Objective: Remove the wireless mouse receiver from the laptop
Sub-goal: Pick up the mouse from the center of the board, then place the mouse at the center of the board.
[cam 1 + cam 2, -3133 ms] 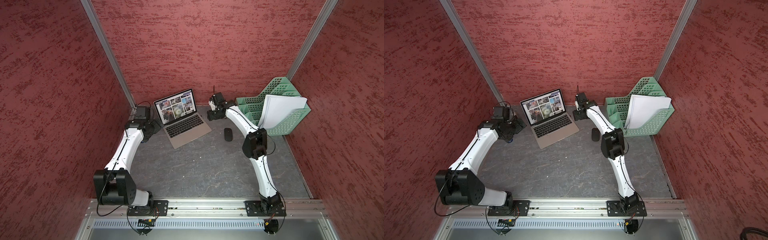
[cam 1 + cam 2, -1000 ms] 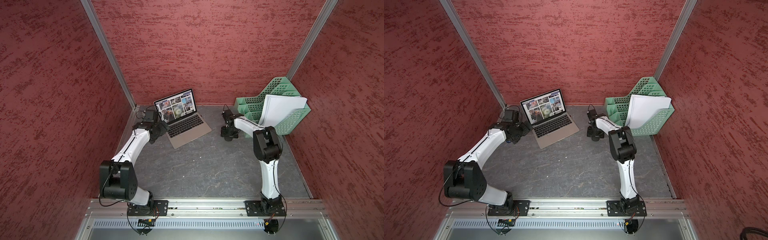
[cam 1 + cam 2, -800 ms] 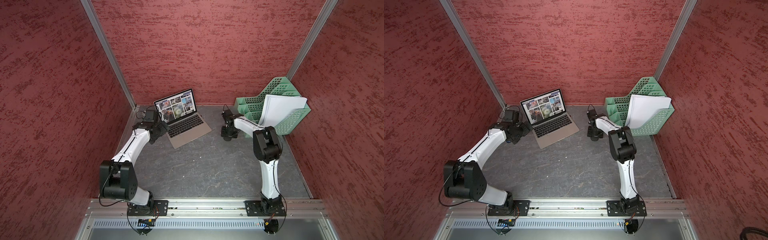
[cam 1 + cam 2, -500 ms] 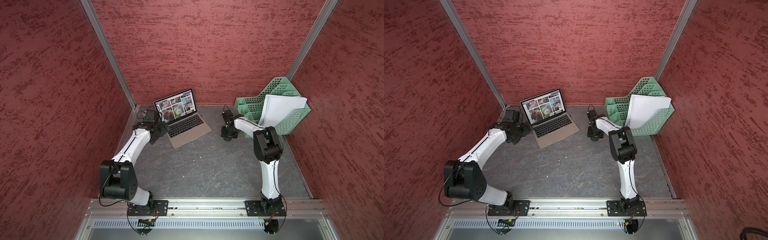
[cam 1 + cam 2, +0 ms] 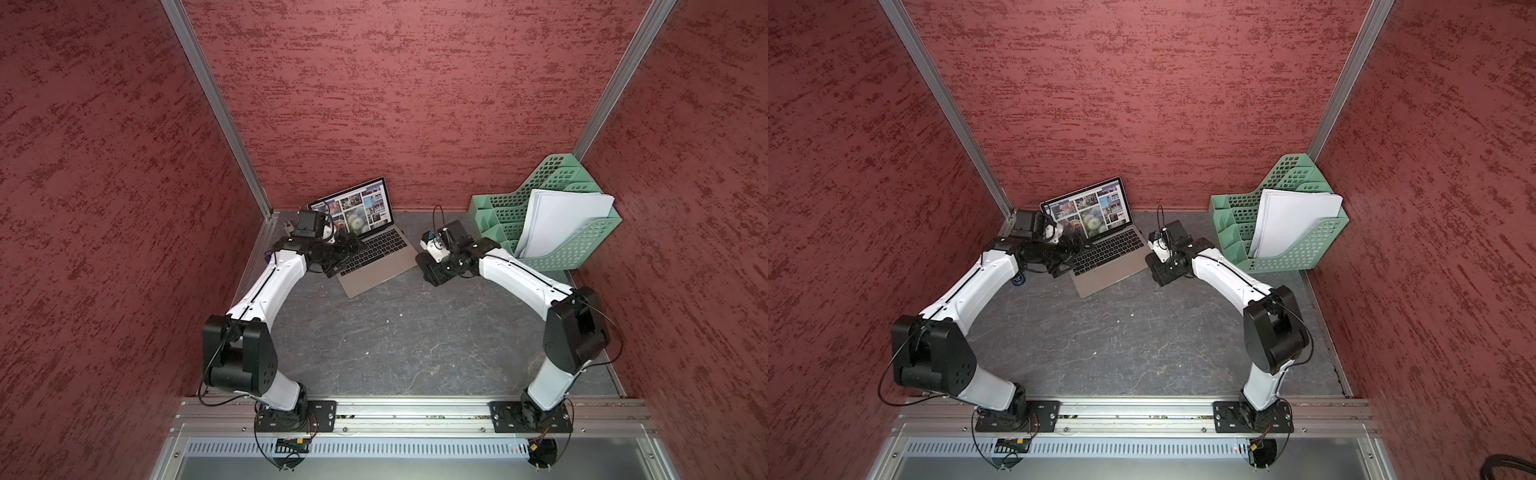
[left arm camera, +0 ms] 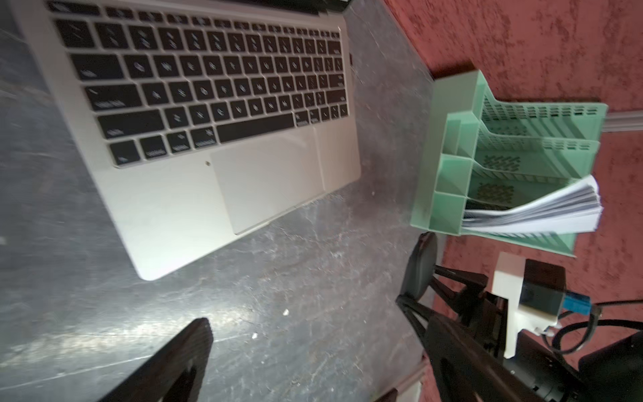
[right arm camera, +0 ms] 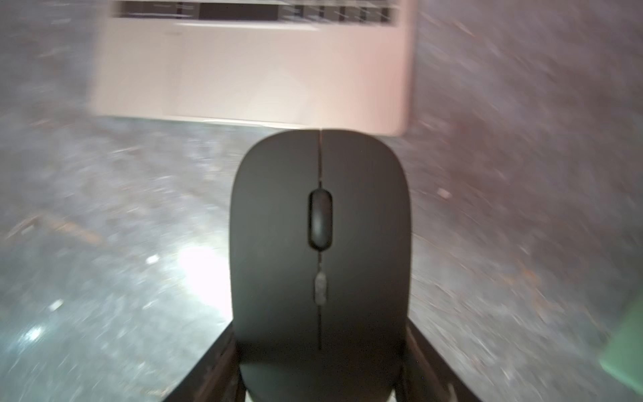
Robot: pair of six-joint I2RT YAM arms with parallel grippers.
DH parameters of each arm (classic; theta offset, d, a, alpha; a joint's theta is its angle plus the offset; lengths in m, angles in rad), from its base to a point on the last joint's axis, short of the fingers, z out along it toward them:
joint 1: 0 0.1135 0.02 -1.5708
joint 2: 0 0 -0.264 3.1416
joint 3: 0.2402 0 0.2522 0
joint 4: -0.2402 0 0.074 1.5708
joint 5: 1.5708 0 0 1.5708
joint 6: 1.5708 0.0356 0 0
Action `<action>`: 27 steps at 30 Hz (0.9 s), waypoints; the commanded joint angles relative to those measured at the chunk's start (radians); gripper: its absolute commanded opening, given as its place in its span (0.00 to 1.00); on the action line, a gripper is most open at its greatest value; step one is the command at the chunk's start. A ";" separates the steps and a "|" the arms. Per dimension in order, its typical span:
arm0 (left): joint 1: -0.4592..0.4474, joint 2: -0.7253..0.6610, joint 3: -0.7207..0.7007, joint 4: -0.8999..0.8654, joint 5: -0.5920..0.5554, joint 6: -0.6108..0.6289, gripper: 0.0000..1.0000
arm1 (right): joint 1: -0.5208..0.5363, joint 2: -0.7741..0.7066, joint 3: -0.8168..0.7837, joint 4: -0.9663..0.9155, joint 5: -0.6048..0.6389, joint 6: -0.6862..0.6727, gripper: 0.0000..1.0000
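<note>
The laptop stands open at the back, a grid of photos on its screen; its keys and trackpad fill the left wrist view. My left gripper hangs open over the laptop's left edge, its fingers wide apart with only bare table between them. My right gripper is shut on the black oval mouse, its jaws pressed against both of the mouse's sides, just right of the laptop's front corner. I cannot make out the wireless mouse receiver in any view.
A green lattice file tray holding white paper stands at the back right. A small blue-and-black object lies by the left wall under my left arm. Red walls close in on three sides; a metal rail runs along the front.
My right gripper has carried the mouse left, closer to the laptop, and its elbow has swung outward. My left gripper has edged right, over the laptop's left edge.
</note>
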 commanded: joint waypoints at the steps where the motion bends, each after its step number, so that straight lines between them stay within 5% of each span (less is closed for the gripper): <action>1: -0.051 -0.007 -0.084 0.170 0.166 -0.136 1.00 | 0.034 -0.023 -0.022 0.087 -0.067 -0.084 0.45; 12: -0.238 -0.015 -0.214 0.419 -0.035 -0.349 1.00 | 0.075 -0.006 0.000 0.103 -0.101 -0.056 0.45; 27: -0.352 0.013 -0.273 0.578 -0.302 -0.455 0.99 | 0.107 0.030 0.006 0.121 -0.143 -0.051 0.45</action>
